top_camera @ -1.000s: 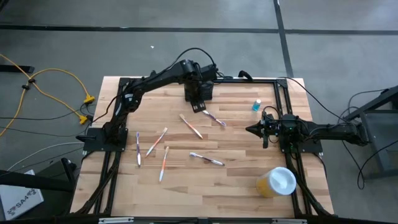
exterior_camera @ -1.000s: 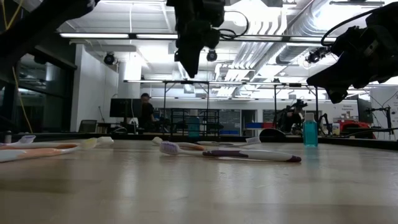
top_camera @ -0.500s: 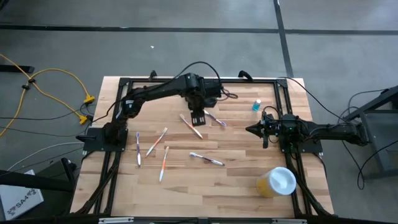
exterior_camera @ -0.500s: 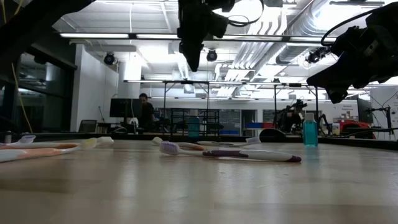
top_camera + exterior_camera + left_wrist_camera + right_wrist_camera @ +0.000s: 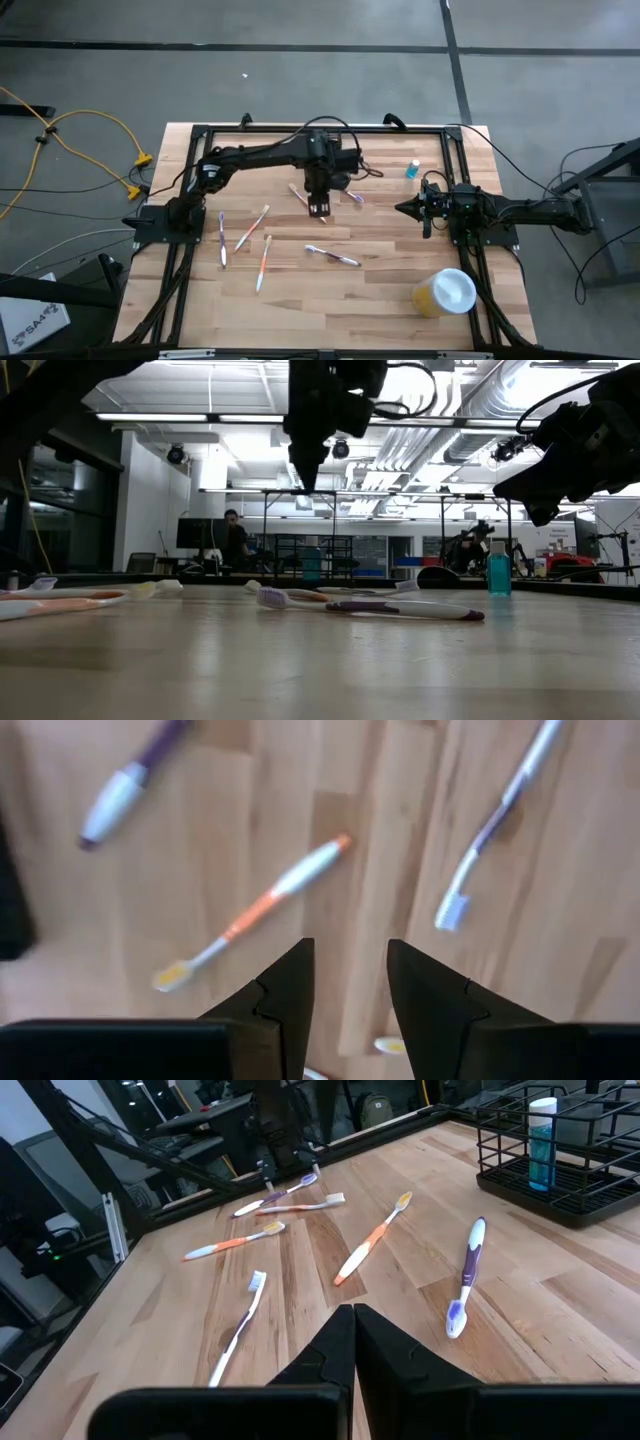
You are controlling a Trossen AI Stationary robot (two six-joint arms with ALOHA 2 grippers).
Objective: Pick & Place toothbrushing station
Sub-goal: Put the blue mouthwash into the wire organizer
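Over table middle: left gripper [image 5: 319, 207], fingers apart, gripping nothing
On right side: right gripper [image 5: 400, 209], closed, empty
Toothbrushes [image 5: 333, 256]: six, flat on table [image 5: 390, 270], scattered
Blue bottle [image 5: 412, 170]: on open table, near right gripper
Yellow cup [image 5: 445, 292]: one
Toothbrushing station: place cannot be told

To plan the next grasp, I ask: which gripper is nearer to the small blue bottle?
Right. In the high view, the right gripper, shut, sits just below the blue bottle. The left gripper, open, hangs much farther to the bottle's left.
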